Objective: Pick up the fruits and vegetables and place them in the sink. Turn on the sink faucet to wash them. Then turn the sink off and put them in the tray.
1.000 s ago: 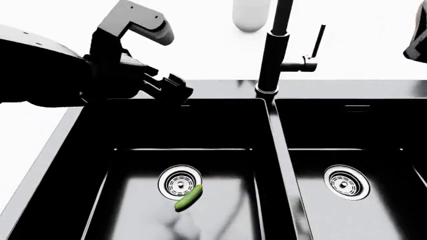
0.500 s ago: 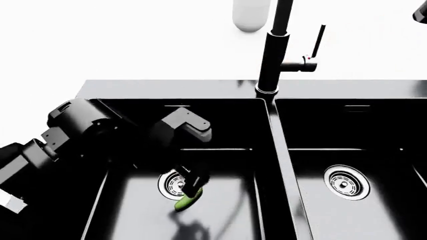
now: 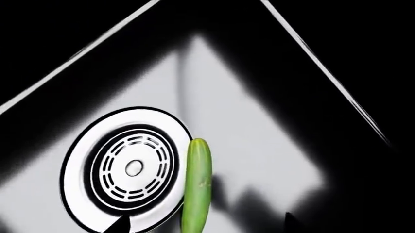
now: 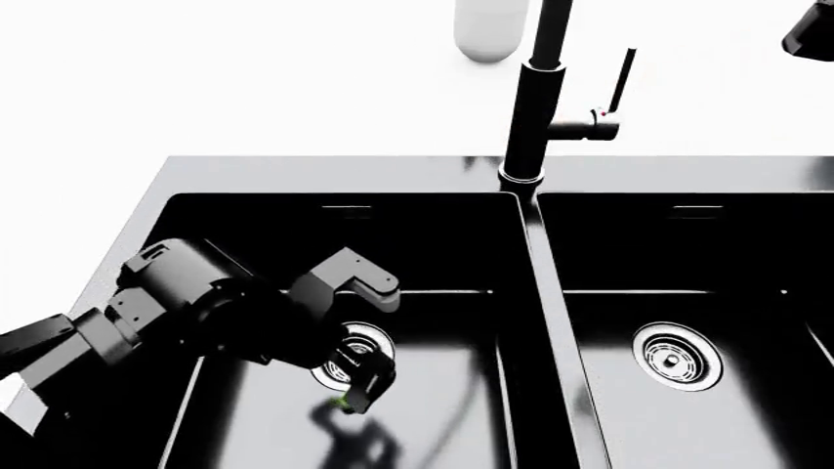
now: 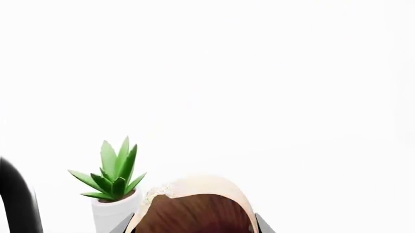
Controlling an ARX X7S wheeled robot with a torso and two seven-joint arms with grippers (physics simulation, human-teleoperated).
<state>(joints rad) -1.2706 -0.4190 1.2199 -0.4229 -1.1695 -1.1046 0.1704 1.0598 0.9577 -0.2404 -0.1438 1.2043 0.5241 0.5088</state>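
The stubby green cucumber (image 3: 196,189) lies on the floor of the sink's (image 4: 326,164) left basin, beside the round steel drain (image 3: 129,167). My left gripper (image 3: 204,227) is down over it and open, with one dark fingertip on each side and neither touching it. In the head view the left gripper (image 4: 355,383) hides most of the cucumber (image 4: 342,402). My right gripper (image 5: 193,226) is shut on the tan onion (image 5: 194,204), held high; only a dark bit of it (image 4: 811,34) shows at the head view's top right corner. The tray is out of view.
The black pillar faucet (image 4: 534,107) stands behind the divider between the basins, its thin lever (image 4: 623,76) raised beside a small red dot. The right basin has its own drain (image 4: 677,357). A potted green plant (image 5: 113,187) stands on the white counter behind the faucet.
My left arm has come down from the sink's back rim into the left basin, and its gripper now straddles the cucumber. The right gripper has moved up at the top right corner.
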